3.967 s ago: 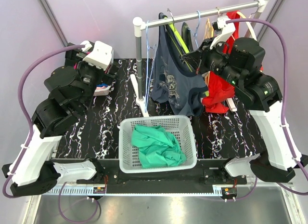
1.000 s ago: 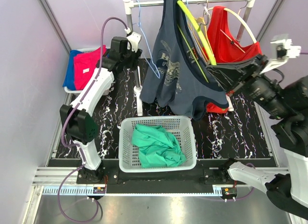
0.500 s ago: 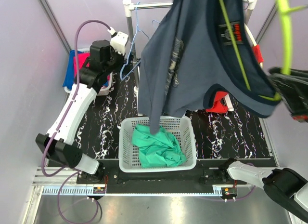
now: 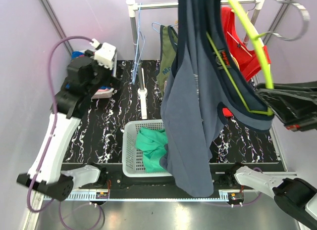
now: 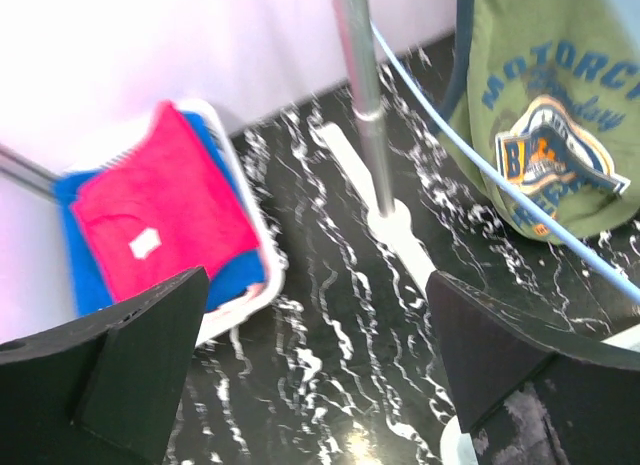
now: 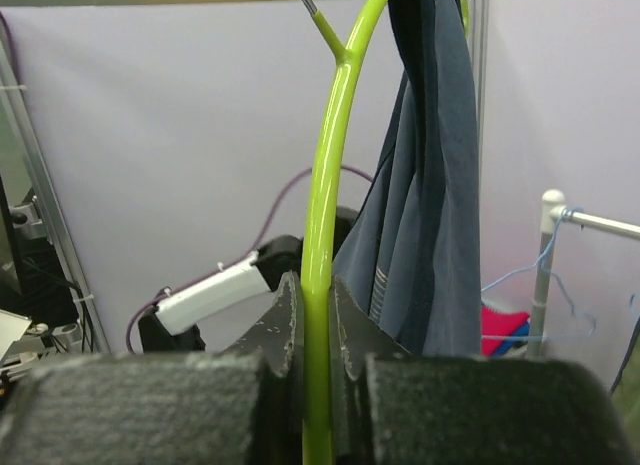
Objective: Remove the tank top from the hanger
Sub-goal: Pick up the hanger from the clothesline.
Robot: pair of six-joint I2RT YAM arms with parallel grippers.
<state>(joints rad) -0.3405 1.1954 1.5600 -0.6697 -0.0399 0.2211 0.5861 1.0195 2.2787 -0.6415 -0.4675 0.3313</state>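
A dark blue-grey tank top [image 4: 190, 116] hangs on a lime-green hanger [image 4: 247, 39] held high, close to the top camera and off the rack. Its hem falls in front of the basket. My right gripper [image 4: 270, 102] is shut on the hanger's thick shoulder arm. In the right wrist view the jaws [image 6: 318, 295] pinch the green bar [image 6: 330, 135], with the tank top [image 6: 430, 205] draped beside it. My left gripper [image 4: 105, 80] is open and empty at the left, over the table [image 5: 320, 315].
A white basket [image 4: 130, 141] holds a green garment [image 4: 148, 143]. The rack [image 4: 132, 22] carries a red garment [image 4: 240, 34], an olive tank top [image 5: 545, 115] and a blue wire hanger [image 5: 480, 165]. A white tray of pink and blue clothes [image 5: 160, 210] stands at the back left.
The hanger and tank top swung right and higher, so the hem now covers the basket's right side. My left arm pulled back from the rack toward the left.
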